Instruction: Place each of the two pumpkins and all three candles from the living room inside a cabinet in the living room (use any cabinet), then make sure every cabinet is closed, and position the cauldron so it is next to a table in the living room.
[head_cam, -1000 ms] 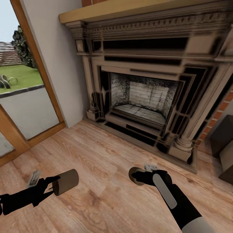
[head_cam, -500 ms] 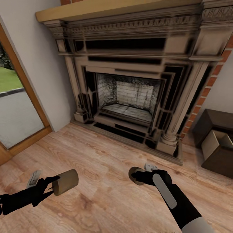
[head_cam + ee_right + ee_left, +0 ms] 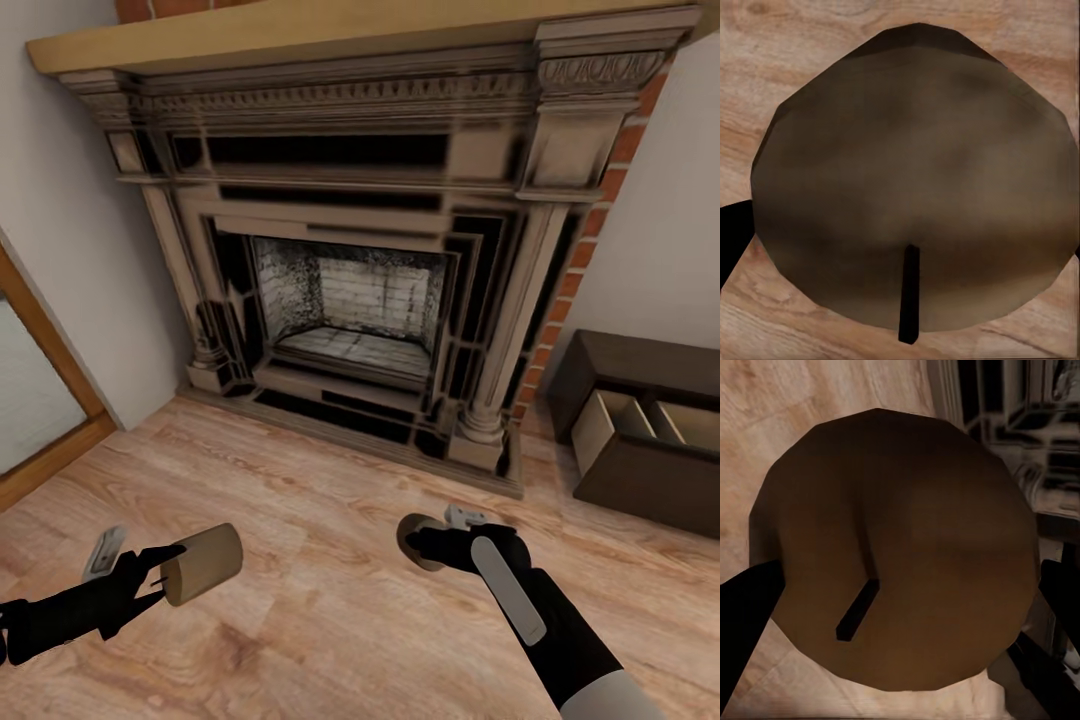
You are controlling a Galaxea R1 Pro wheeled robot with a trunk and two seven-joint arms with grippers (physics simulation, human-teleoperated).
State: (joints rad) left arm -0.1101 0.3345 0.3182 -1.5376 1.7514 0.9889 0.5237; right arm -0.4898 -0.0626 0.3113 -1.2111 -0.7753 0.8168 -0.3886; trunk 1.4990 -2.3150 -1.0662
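Two candles are in hand, both low over the wood floor. A tan cylinder candle (image 3: 205, 562) lies sideways in my left gripper (image 3: 166, 573), which is shut on it at the head view's lower left. My right gripper (image 3: 422, 545) is shut on a second candle (image 3: 410, 535) near the lower middle. The left wrist view looks onto the brown round end of its candle (image 3: 900, 555) with a dark wick. In the right wrist view the other candle (image 3: 915, 180) is seen the same way. The dark brown cabinet (image 3: 640, 485) stands at the right by the wall, one drawer (image 3: 610, 420) pulled open.
A large carved fireplace (image 3: 350, 300) with a wooden mantel takes up the wall ahead. A wood-framed glass door (image 3: 40, 420) is at the far left. Bare wood floor (image 3: 320, 490) lies between me, the fireplace and the cabinet.
The camera has swung right: the fireplace and glass door slid left in view and more of the cabinet with its open drawer has come in. Both grippers keep their candles.
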